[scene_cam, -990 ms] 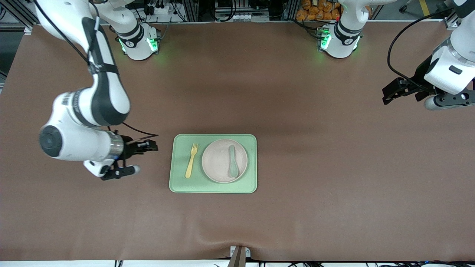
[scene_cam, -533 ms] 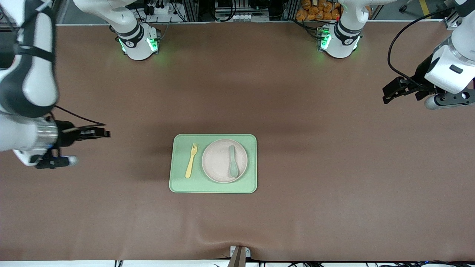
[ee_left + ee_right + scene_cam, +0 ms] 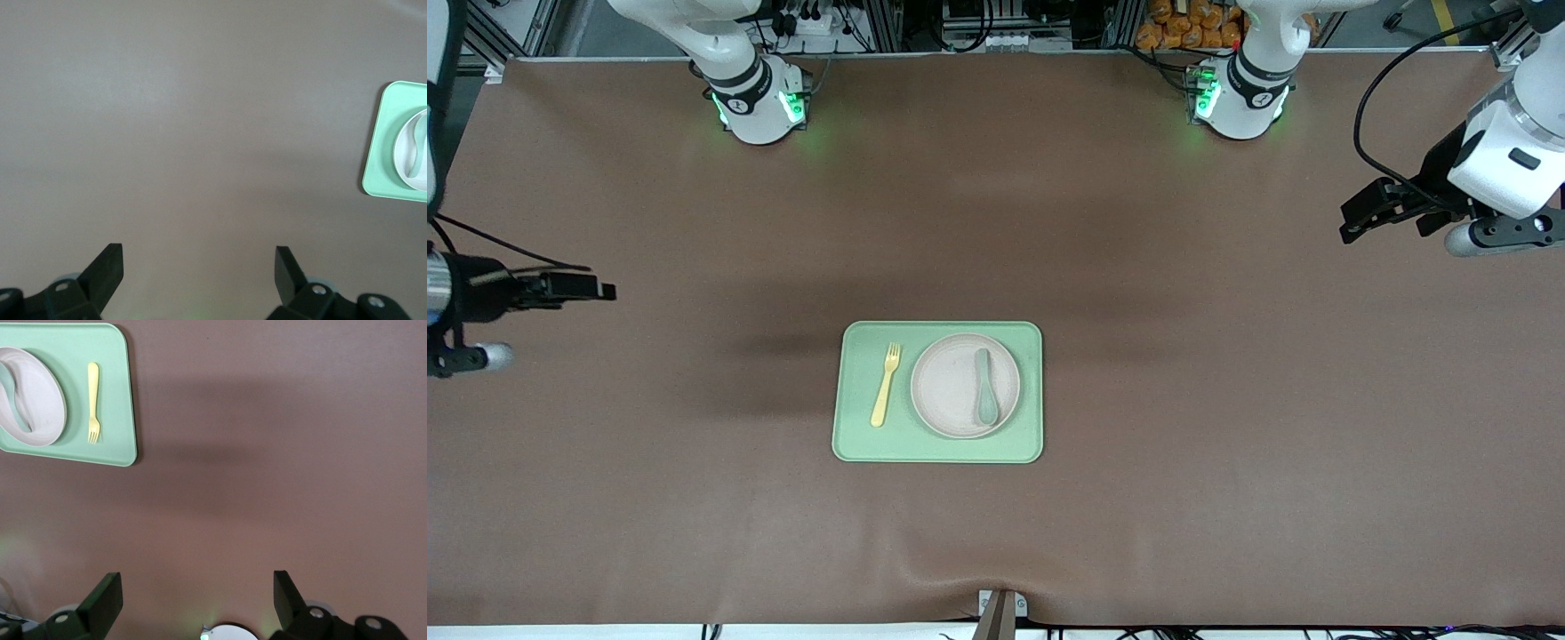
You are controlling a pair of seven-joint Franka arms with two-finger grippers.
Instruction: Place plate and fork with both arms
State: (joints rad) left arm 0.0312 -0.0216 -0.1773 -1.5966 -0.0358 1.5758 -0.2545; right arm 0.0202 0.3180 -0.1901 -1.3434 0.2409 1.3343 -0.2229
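Observation:
The off-white plate (image 3: 947, 391) lies on a light-green tray (image 3: 858, 427) at the table's middle, with a grey-green spoon (image 3: 985, 388) on it. The pale-yellow fork (image 3: 886, 384) lies on the tray beside the plate, toward the right arm's end. My right gripper (image 3: 603, 289) hangs open and empty over bare table at the right arm's end; its wrist view shows the tray (image 3: 113, 400), plate (image 3: 40, 407) and fork (image 3: 93, 400) well away from the gripper (image 3: 195, 597). My left gripper (image 3: 1353, 222) hangs open and empty over the left arm's end (image 3: 198, 267).
Brown table cover (image 3: 1138, 356) lies all round the tray. The two arm bases (image 3: 756, 102) (image 3: 1240, 93) stand along the table's edge farthest from the front camera. A small bracket (image 3: 1000, 609) sits at the nearest edge.
The right arm has swung away from the tray toward its own end of the table. The left arm has hardly moved. Plate, fork and spoon lie as before.

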